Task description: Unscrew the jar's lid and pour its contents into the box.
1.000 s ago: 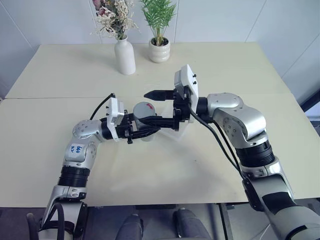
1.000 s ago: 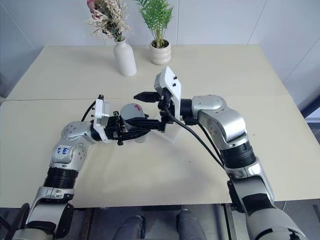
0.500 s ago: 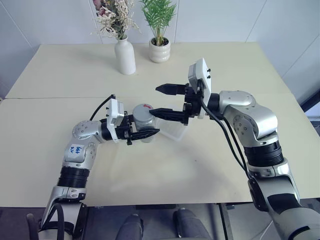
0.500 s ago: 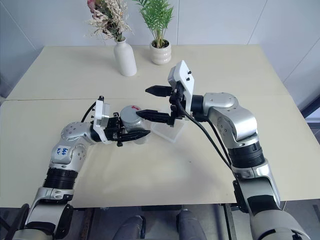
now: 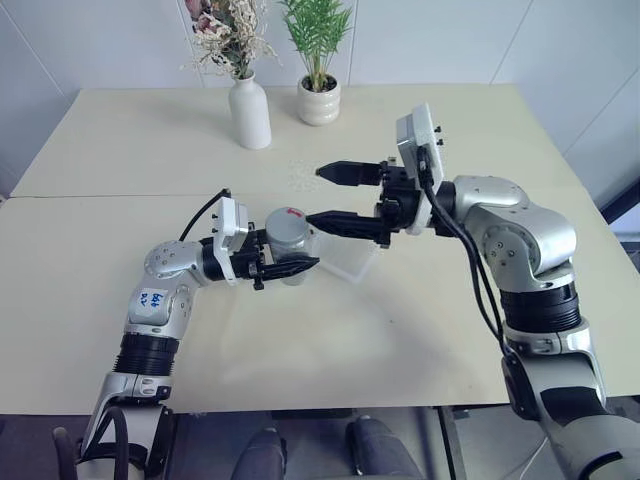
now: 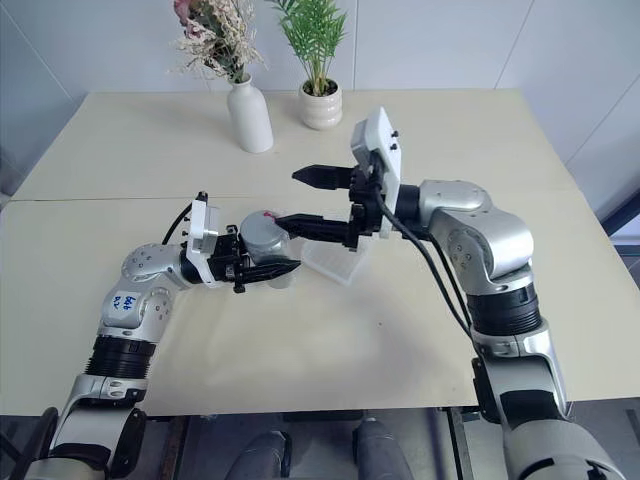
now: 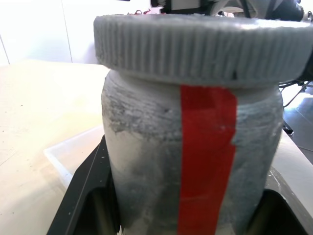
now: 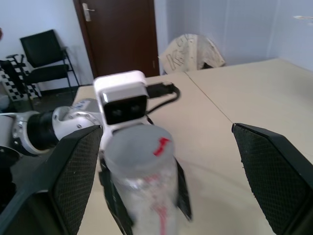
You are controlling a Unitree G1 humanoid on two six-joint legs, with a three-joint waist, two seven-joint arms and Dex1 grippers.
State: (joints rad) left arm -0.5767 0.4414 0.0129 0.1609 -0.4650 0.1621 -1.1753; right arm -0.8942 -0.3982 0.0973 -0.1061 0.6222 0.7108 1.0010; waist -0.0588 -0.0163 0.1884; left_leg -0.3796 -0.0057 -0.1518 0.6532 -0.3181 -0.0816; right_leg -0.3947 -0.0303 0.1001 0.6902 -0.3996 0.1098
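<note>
Jar (image 5: 286,240): upright, lifted just above the cream tabletop (image 5: 120,250) near its middle, lid (image 7: 200,45) on. The lid is grey with a ribbed edge and carries a small red mark on top; a red tape strip runs down the jar's cloudy side, plain in the left wrist view. Contents cannot be made out through the wall.

Left pincer (image 5: 283,267): clenched on the jar's body from the robot's left, one black finger (image 7: 80,193) on each side of the glass, below the lid.

Box (image 5: 345,255): shallow clear plastic, lying flat on the tabletop just beside the jar on the robot's right, partly under the right arm's fingers.

Right pincer (image 5: 332,196): released, spread wide, pointing toward the robot's left at about lid height. One finger (image 5: 340,222) has its tip just beside the lid's edge; whether it touches cannot be told. The other sits higher and farther from the robot, apart from the jar. In the right wrist view the jar stands between the two fingers, neither pressed against it.

Far edge of the tabletop: white vase (image 5: 249,113) with dried flowers, and beside it a white pot (image 5: 318,102) with a green plant, both well apart from the jar.
</note>
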